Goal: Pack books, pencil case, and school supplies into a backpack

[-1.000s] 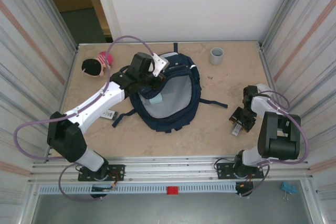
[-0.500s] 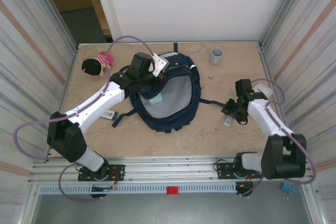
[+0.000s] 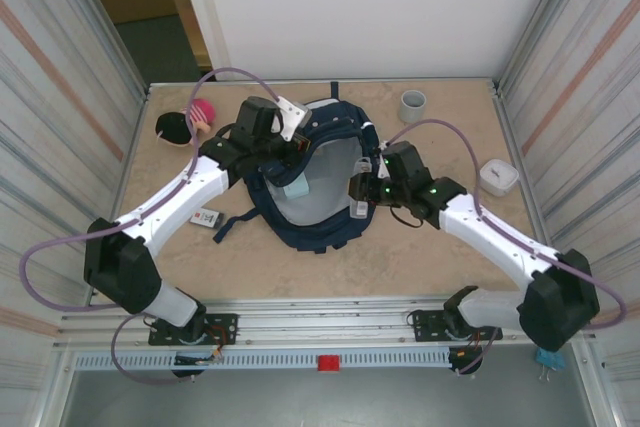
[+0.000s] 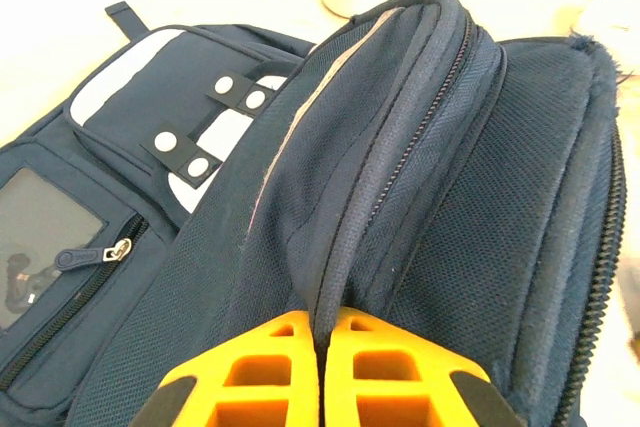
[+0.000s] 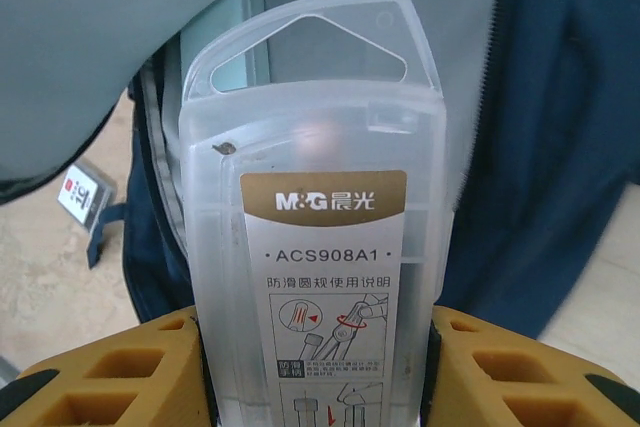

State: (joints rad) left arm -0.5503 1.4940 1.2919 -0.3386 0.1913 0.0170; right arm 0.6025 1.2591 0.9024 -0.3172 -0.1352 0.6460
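The right gripper (image 3: 362, 195) has swung in from the right side of the tabletop (image 3: 380, 259). It now hangs over the open mouth of the large navy-blue fabric backpack (image 3: 322, 233), clamped on a clear plastic box with a printed label (image 5: 315, 197). The left gripper (image 4: 320, 362) stays pinched together on the backpack's upper rim, holding it open. The pale mint-green pencil case (image 3: 296, 190) already lies inside, and the box looks ready to drop in beside it.

Right hand (image 3: 362, 188) now over backpack (image 3: 322, 234)
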